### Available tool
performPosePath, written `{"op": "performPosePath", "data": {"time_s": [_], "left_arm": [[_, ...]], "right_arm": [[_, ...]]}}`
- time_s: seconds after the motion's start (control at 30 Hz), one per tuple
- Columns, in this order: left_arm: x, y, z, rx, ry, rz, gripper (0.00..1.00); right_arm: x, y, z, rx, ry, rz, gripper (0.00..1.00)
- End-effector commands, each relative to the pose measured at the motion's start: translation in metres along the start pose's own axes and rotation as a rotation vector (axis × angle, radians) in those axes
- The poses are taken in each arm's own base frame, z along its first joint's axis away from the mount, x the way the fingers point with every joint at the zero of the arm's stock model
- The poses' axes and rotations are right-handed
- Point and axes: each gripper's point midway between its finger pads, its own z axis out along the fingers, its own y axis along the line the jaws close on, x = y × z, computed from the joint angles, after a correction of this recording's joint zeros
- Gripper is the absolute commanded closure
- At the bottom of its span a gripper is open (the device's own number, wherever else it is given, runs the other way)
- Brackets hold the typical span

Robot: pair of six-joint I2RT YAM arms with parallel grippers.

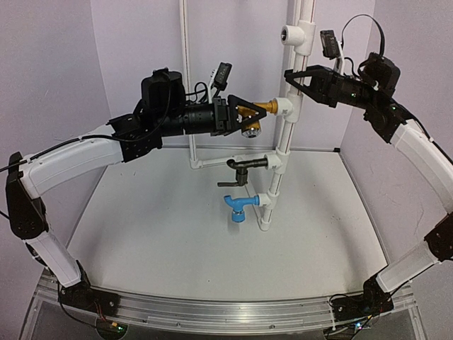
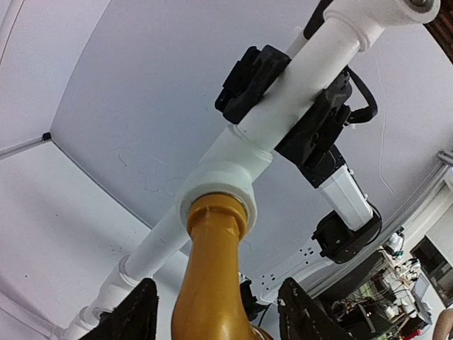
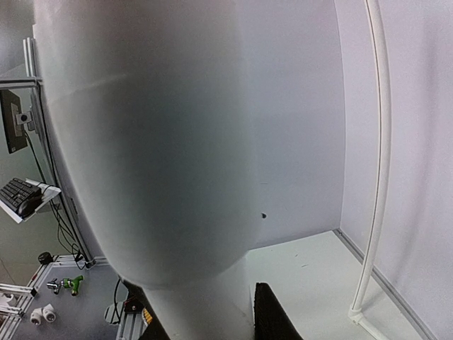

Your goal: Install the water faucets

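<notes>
The brass-gold faucet (image 1: 260, 108) sits level with its stem at the mouth of a white tee fitting (image 1: 284, 108) on the upright white pipe stand (image 1: 282, 152), its silver tip pointing down. The left gripper (image 1: 248, 117) comes in from the left with its jaws open around the faucet's body. In the left wrist view the brass-gold faucet (image 2: 212, 276) meets the white tee fitting (image 2: 225, 185) end-on, with dark fingers (image 2: 138, 313) on either side of the stem. Lower on the same stand, the black faucet (image 1: 243, 166) juts leftward from the next tee down. The blue faucet (image 1: 237, 205) does the same from the lowest tee, just above the counter (image 1: 156, 234), and both spouts turn downward. The right gripper (image 1: 296, 76) reaches in from the right, its jaws grasping the stand's vertical pipe just above the brass faucet's tee and below the open-mouthed top tee (image 1: 296, 33). In the right wrist view the white pipe stand (image 3: 163, 142) fills most of the frame, blurred by closeness, and one dark finger (image 3: 267, 315) shows at the bottom edge.
</notes>
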Motion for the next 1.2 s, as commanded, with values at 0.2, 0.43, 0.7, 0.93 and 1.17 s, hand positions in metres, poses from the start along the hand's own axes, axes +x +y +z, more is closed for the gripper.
{"op": "performPosePath", "data": {"time_s": [0.2, 0.43, 0.7, 0.93, 1.17], "left_arm": [[-0.011, -0.027, -0.016, 0.046, -0.008, 0.545, 0.56], [-0.005, -0.018, -0.011, 0.018, 0.058, 0.723, 0.63], [-0.024, -0.021, -0.026, -0.061, -0.033, 0.612, 0.21], [-0.03, -0.03, -0.054, -0.121, -0.047, 0.457, 0.0], [-0.042, -0.025, -0.095, -0.284, -0.112, 0.295, 0.0]], "right_arm": [[0.06, -0.004, 0.001, 0.001, 0.152, 0.421, 0.96], [0.058, -0.002, 0.001, 0.002, 0.15, 0.425, 0.97], [0.05, -0.01, 0.002, 0.039, 0.131, 0.415, 0.97], [0.045, -0.01, 0.002, 0.043, 0.122, 0.395, 0.71], [0.036, -0.005, 0.0, 0.048, 0.108, 0.364, 0.25]]}}
